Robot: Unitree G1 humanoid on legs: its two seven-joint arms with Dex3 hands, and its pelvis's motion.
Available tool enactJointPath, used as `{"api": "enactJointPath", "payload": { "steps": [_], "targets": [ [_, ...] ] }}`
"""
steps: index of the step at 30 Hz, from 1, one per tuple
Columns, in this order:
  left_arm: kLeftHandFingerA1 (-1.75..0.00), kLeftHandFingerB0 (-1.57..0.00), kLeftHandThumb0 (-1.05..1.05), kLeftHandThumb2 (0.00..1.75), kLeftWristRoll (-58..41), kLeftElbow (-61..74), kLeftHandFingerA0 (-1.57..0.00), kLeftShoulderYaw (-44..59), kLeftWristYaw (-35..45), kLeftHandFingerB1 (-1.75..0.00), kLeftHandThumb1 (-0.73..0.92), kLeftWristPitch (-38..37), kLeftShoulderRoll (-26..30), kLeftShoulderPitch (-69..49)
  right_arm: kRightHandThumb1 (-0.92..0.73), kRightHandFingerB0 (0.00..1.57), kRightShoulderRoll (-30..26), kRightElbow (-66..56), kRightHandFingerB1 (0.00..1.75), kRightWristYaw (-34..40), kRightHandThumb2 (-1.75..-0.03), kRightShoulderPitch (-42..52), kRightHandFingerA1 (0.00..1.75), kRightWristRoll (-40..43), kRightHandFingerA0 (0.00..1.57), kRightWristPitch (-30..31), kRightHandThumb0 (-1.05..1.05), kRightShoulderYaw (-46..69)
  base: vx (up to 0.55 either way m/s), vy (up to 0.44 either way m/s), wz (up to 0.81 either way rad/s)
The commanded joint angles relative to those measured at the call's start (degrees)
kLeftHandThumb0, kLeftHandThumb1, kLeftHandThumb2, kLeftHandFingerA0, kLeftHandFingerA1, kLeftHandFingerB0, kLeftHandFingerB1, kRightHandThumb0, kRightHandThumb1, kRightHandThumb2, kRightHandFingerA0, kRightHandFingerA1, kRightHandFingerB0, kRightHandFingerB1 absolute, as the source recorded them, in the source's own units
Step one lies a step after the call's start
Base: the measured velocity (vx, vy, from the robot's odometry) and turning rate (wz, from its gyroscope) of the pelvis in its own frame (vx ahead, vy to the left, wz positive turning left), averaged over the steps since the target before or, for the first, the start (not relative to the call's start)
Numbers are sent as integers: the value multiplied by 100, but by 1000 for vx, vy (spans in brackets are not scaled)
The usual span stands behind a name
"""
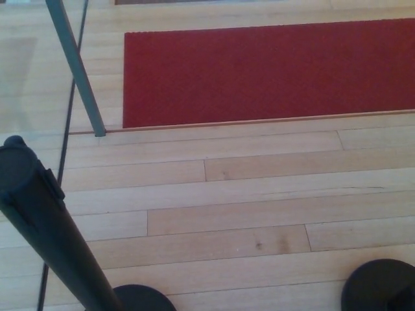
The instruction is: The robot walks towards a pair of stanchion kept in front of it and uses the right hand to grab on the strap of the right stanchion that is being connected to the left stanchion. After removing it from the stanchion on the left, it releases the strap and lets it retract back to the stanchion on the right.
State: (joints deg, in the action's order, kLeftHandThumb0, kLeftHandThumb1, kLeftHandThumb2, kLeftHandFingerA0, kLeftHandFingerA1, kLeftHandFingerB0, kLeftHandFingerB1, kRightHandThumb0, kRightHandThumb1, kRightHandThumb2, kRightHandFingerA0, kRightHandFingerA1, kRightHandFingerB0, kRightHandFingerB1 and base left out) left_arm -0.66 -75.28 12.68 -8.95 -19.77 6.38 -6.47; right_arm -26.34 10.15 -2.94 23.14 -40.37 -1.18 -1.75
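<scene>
At the far left a clear glass panel (29, 71) stands over the floor, its grey-green metal edge bar (76, 68) slanting down to meet the boards near the carpet's corner. Below it, the black cylindrical post of the left stanchion (42, 227) leans across the lower left of the head view, its flat round cap uppermost and a small black clip (54, 184) jutting from its side just under the cap. The post runs down to its round black base (144, 299), partly cut off by the bottom edge. A pale wooden plank floor (246, 201) fills the middle. Beyond it lies a red rectangular carpet (266, 71), its near edge parallel to the boards. At the bottom right corner sits the round black base of the right stanchion (378, 286), well apart from the left one; its post is out of frame. No strap shows between them. Neither arm nor hand of the robot is visible, so their pose and finger state cannot be told.
</scene>
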Motion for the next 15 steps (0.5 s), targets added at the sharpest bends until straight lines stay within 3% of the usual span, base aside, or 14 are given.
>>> {"api": "enactJointPath", "payload": {
  "steps": [1, 3, 5, 6, 10, 11, 12, 13, 14, 15],
  "targets": [
    [-86, -126, -47, 158, 268, -34, -157, -225, -90, -98, -7, 15, 85, 91, -69, 24, 941, 2821, 30, 628, -62, -604, 44, 1058, 35, -287, -27, 249, 0, 0, 0],
    [-86, -126, -47, 158, 402, -39, -157, -375, -147, -98, -7, 85, 85, 92, -69, 24, 924, 3373, 30, 856, -62, -628, 44, 944, 35, -827, -27, 114, 0, 0, 0],
    [-86, -126, -47, 158, 423, -42, -157, -414, -161, -98, -7, 99, 86, 93, -69, 24, 920, 3573, 30, 928, -62, -671, 44, 918, 35, -985, -27, 90, 0, 0, 0],
    [-94, -132, -36, 156, 389, -47, -156, -394, -132, -102, -15, 124, 81, 115, -69, 41, 992, 3725, 36, 1206, -78, -630, 53, 887, 55, -1205, -24, 75, 0, 0, 0],
    [-94, -132, -36, 156, 322, -57, -156, -387, -92, -102, -15, 161, 76, 147, -69, 41, 1093, 4117, 36, 1685, -78, -636, 53, 836, 55, -1634, -24, 48, 0, 0, 0],
    [-86, -138, -52, 145, 419, -64, -157, -489, -104, -95, -3, 160, 100, 139, -68, 59, 1122, 4163, 39, 1796, -75, -599, 53, 870, 67, -1790, -24, 83, 0, 0, 0],
    [-86, -138, -52, 145, 538, -72, -157, -621, -119, -95, -3, 157, 131, 130, -68, 59, 1155, 4264, 39, 1955, -75, -570, 53, 910, 67, -2012, -24, 123, 0, 0, 0],
    [-100, -149, -50, 154, 705, -74, -157, -792, -157, -84, -19, 120, 175, 105, -64, 73, 1165, 4297, 45, 2005, -76, -566, 66, 929, 76, -2058, -19, 142, 0, 0, 0],
    [-100, -149, -50, 154, 809, -75, -157, -905, -184, -84, -19, 93, 205, 88, -64, 73, 1164, 4343, 45, 2035, -76, -582, 66, 938, 76, -2083, -19, 145, 0, 0, 0],
    [-104, -157, -32, 166, 920, -77, -157, -1031, -190, -69, -34, 104, 245, 80, -61, 81, 1168, 4370, 50, 2072, -72, -581, 78, 957, 80, -2124, -21, 159, 0, 0, 0]
  ]
}}
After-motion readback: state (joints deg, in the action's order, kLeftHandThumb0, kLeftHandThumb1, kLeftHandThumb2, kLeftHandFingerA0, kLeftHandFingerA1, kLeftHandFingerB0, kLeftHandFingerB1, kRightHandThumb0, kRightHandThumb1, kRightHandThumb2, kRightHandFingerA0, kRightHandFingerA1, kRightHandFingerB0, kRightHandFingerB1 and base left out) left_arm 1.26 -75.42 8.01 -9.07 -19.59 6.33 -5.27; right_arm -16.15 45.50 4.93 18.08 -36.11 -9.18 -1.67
